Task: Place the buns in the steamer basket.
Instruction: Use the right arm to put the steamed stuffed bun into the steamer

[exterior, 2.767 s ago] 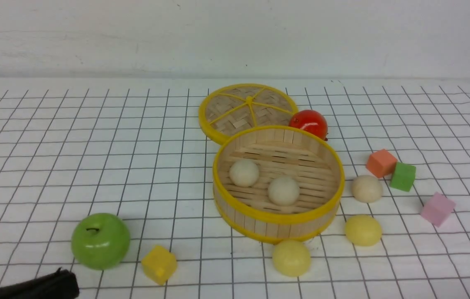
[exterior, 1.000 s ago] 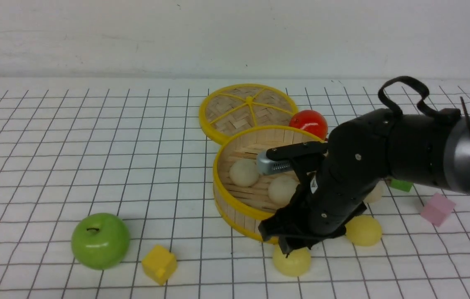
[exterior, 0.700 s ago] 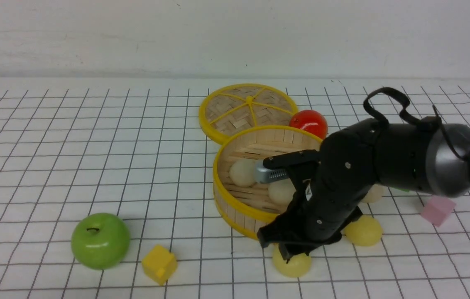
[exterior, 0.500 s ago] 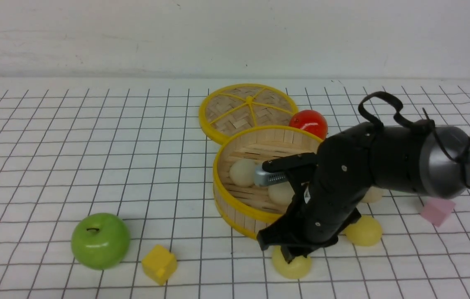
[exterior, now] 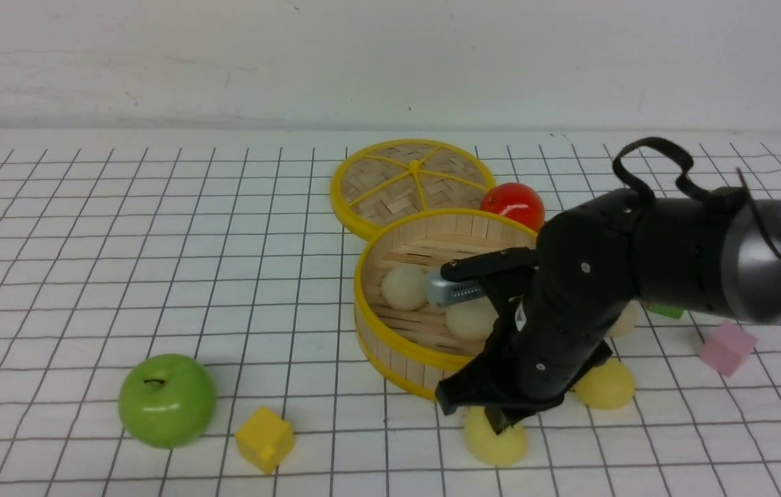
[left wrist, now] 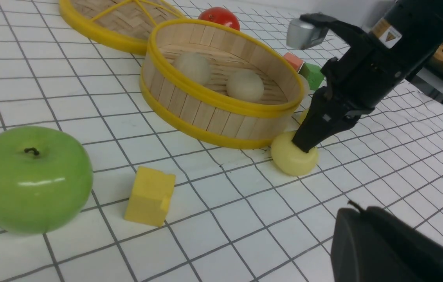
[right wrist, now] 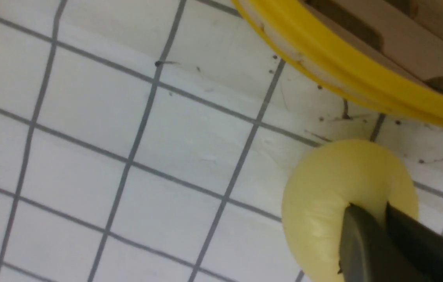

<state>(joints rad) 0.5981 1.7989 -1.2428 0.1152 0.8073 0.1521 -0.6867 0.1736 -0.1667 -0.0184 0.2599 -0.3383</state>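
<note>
1. Nearest you, only a black part of the left gripper (left wrist: 386, 243) shows, in the left wrist view. You cannot tell how its jaws stand.
2. At the near left of the gridded table (exterior: 87, 276) sits the yellow cube (exterior: 265, 438). The green apple (exterior: 167, 400) is just to its left and a little farther off.
3. The near yellow bun (exterior: 497, 447) rests on the table just in front of the steamer basket (exterior: 377, 324), outside it. Your right gripper (exterior: 501, 422) comes down on it from above. The jaws are narrow, almost together, with the tips sunk into the bun's soft top and pinching it.
4. Right of that and slightly farther, the second yellow bun (exterior: 608, 386) lies on the table near the basket's right side. It is partly behind the arm.
5. In the basket, the left cream bun (exterior: 404, 288) and the right cream bun (exterior: 466, 321) sit on the slatted floor, close together. The arm covers part of the right one.
6. The third cream bun (exterior: 628, 323) is on the table right of the basket, mostly hidden by the arm. Just beyond it are the green cube (left wrist: 312, 74) and the orange cube (left wrist: 292, 60). The pink cube (exterior: 727, 347) lies farther right.
7. Farthest off, the woven lid (exterior: 411, 183) lies flat behind the basket. The red fruit (exterior: 512, 203) sits by the lid's right edge, near the basket's far rim.
</note>
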